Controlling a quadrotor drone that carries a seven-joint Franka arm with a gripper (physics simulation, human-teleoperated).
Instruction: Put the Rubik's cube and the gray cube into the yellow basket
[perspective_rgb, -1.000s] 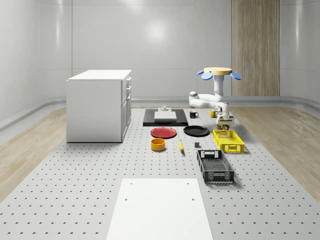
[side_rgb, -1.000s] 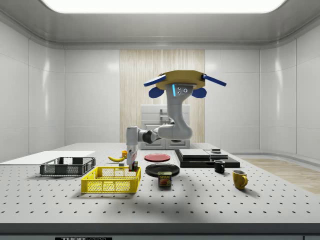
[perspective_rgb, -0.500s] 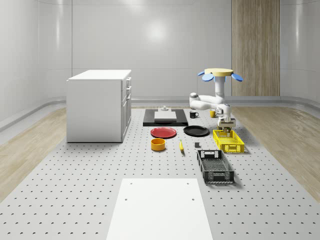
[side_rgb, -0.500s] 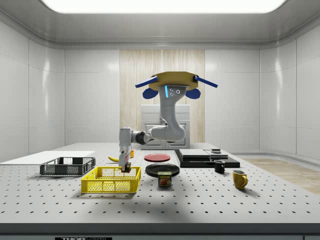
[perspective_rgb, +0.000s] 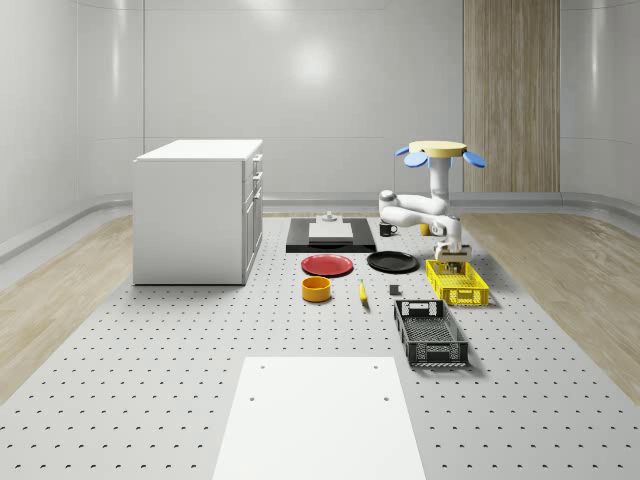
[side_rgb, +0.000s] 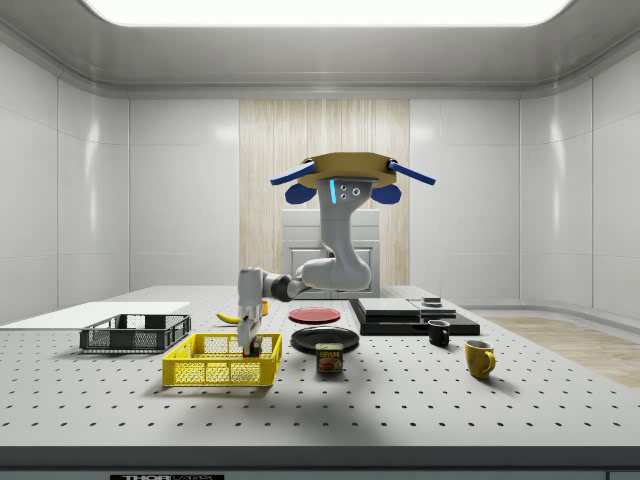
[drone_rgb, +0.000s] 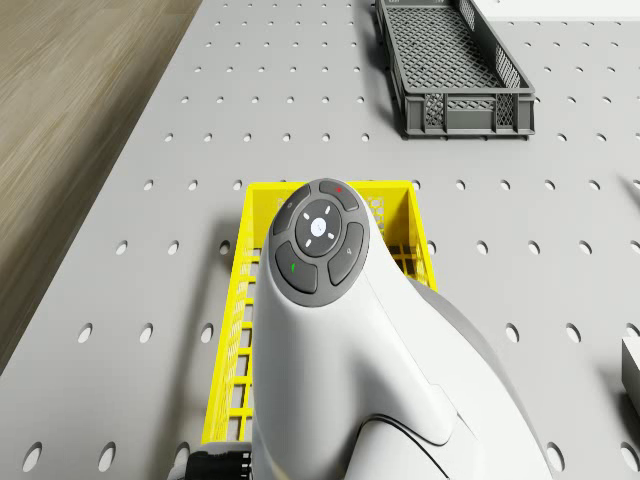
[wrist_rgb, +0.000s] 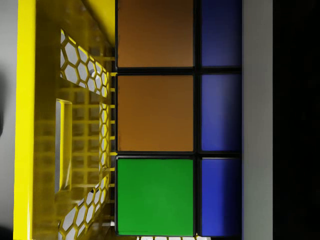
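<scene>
Pegboard bench (perspective_rgb: 200, 380) carries the yellow basket (perspective_rgb: 457, 282); the drone (side_rgb: 340, 172) hovers beside it. Its claw (side_rgb: 252, 345), gripping the Rubik's cube (wrist_rgb: 170, 120), sits inside the basket. Next it likely needs releasing.

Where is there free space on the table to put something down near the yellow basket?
Bare table lies on the whole-scene view's right of the yellow basket and dark crate, up to the wood floor. It is crowded on the left: can, black plate, red plate. The gripper reaches into the basket, the drone hovering beyond its far end.
</scene>
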